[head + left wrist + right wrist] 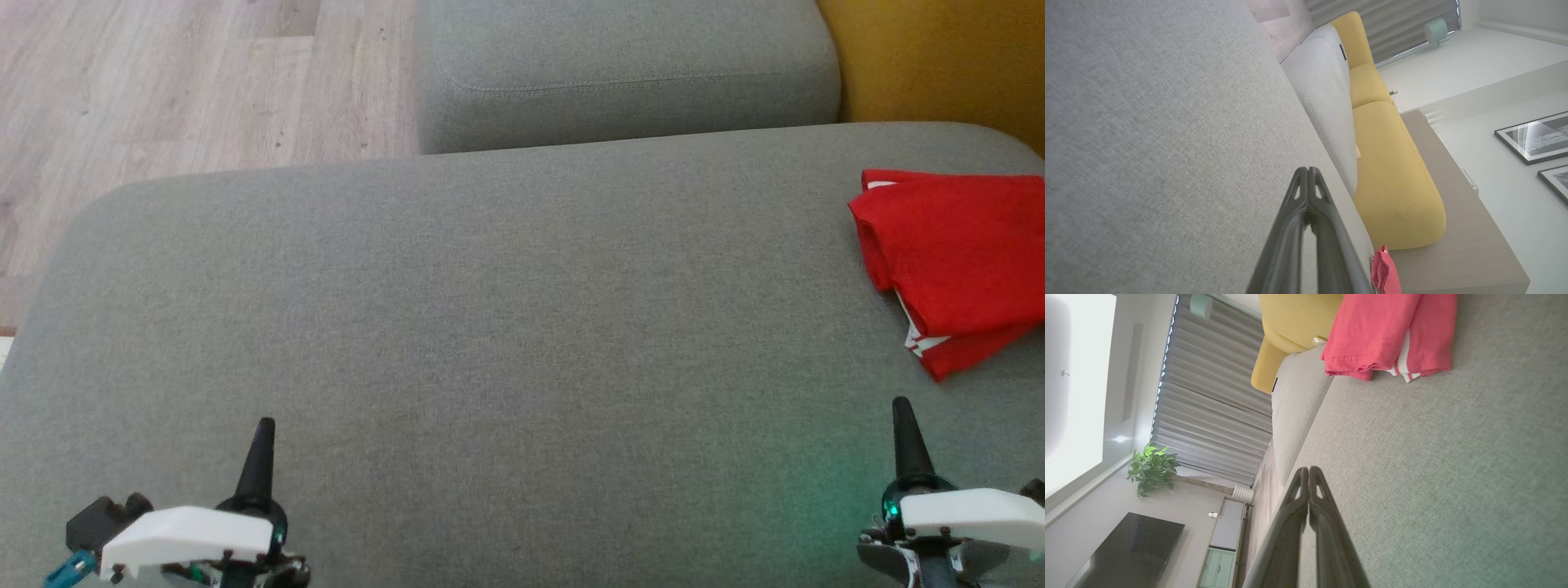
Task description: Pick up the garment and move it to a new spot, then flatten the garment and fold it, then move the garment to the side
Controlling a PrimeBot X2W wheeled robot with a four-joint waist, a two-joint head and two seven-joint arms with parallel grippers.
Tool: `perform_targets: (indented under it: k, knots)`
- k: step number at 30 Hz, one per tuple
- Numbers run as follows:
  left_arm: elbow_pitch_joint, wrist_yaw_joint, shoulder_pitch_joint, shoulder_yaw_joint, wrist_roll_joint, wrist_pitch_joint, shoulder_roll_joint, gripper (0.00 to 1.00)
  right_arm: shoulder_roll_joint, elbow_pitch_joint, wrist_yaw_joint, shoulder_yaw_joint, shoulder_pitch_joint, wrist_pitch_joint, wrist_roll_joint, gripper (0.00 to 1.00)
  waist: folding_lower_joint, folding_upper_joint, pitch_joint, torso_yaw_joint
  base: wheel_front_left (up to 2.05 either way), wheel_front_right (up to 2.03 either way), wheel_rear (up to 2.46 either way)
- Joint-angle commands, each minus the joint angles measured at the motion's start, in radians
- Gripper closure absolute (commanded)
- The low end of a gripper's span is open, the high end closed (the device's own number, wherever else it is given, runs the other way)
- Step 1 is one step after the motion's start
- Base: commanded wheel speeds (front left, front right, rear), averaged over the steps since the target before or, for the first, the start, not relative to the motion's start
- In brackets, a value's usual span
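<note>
Red garment (955,261) lies folded at the right edge of the grey sofa seat (490,327), near my right jaws but apart from them. Left jaws and right jaws are both pressed shut, holding nothing. I judge every step done, nothing left.

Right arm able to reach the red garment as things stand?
Probably yes. The folded red garment lies ahead of the right gripper, only bare grey cushion between them. Its jaws are shut, so they must open first.
</note>
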Motion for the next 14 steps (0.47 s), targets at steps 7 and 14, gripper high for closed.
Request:
perform_targets:
  k: [7,14]
  knots:
    - [-0.012,-0.027,-0.085,0.059,-0.104,0.023,0.013,1.0,0.001,-0.038,-0.001,-0.003,-0.082,0.027,0.103,1.0,0.0,0.0,0.007,-0.006,0.0,0.0,0.0]
    - [-0.001,-0.043,-0.107,0.081,-0.187,0.044,0.013,1.0,0.003,-0.039,-0.001,-0.014,-0.1,0.047,0.184,1.0,0.0,0.0,0.013,-0.011,0.0,0.0,0.0]
